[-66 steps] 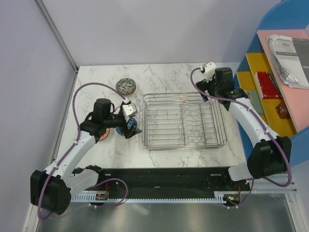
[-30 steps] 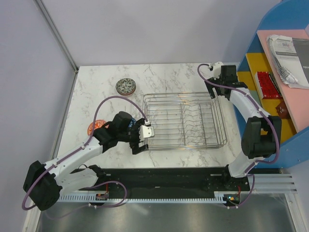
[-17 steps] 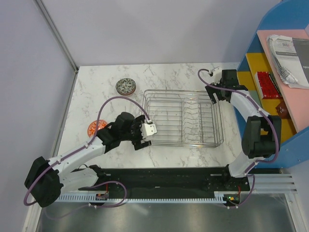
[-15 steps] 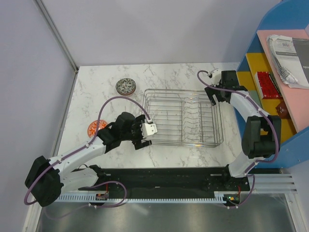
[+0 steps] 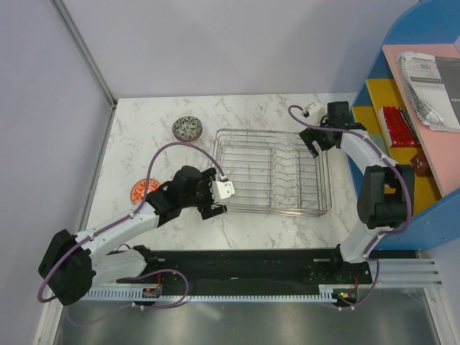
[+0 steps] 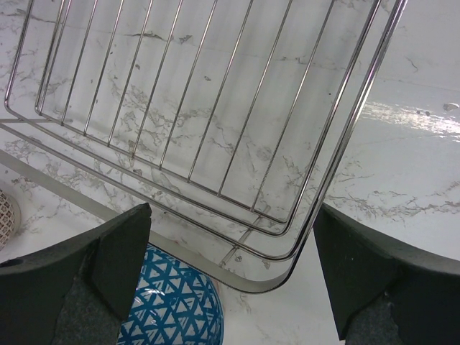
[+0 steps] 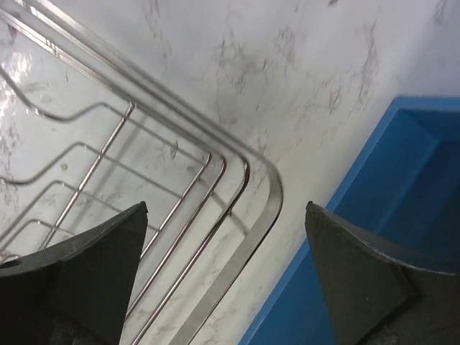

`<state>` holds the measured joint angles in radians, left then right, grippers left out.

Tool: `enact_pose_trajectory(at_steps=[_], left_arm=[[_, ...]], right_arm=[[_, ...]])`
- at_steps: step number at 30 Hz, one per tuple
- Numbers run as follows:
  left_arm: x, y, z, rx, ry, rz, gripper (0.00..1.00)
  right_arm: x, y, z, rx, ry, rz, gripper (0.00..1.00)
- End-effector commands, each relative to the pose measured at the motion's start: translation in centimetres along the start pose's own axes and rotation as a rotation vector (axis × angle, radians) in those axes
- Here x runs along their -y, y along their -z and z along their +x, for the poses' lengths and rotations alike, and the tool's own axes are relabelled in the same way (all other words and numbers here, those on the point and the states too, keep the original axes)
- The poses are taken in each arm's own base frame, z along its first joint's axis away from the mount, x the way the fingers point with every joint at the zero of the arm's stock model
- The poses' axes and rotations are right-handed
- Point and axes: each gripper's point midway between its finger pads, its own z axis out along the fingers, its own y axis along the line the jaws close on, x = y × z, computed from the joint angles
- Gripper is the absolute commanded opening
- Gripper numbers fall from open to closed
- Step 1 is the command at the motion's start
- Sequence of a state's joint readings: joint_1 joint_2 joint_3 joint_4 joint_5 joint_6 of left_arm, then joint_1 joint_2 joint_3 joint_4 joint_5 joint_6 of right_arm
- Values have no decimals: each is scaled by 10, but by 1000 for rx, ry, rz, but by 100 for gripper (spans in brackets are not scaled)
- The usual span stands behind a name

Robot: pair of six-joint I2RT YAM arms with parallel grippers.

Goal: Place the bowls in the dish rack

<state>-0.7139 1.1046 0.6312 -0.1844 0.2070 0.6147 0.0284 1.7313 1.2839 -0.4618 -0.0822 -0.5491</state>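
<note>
As it hangs, left pincer [image 6: 233, 244]: wide apart, empty, at the dish rack's [image 6: 359, 108] near-left corner, perhaps to steady it.
Blue bowl [image 6: 172, 302]: on tabletop [image 5: 144, 144], just outside that corner.
Dish rack: no bowls inside yet.
Right pincer [image 7: 223, 215]: wide, empty, far-right corner.

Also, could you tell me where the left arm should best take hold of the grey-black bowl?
Probably by its rim, from straight above, pinching the wall between the jaws. The grey-black bowl appears to sit mouth up and stands free on the table, beyond the far left corner of the dish rack, so the rim is open all round.
</note>
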Motion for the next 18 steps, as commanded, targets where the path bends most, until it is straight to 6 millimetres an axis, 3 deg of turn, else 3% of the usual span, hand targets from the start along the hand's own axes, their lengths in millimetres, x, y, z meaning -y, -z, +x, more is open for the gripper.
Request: enact_pose_trajectory(at_steps=[1, 6, 10, 15, 18], left_arm=[[-6, -1, 19, -73, -7, -41, 100], [-5, 1, 21, -81, -16, -35, 100], [-7, 0, 24, -98, -21, -45, 100], [-13, -2, 33, -135, -34, -76, 100], [-21, -6, 35, -151, -43, -113, 100]], right_arm=[[13, -6, -41, 93, 77, -36, 98], [12, -30, -46, 84, 104, -83, 98], [-6, -41, -36, 65, 135, -174, 98], [-34, -31, -9, 38, 202, -289, 98], [-40, -17, 1, 29, 227, -294, 98]])
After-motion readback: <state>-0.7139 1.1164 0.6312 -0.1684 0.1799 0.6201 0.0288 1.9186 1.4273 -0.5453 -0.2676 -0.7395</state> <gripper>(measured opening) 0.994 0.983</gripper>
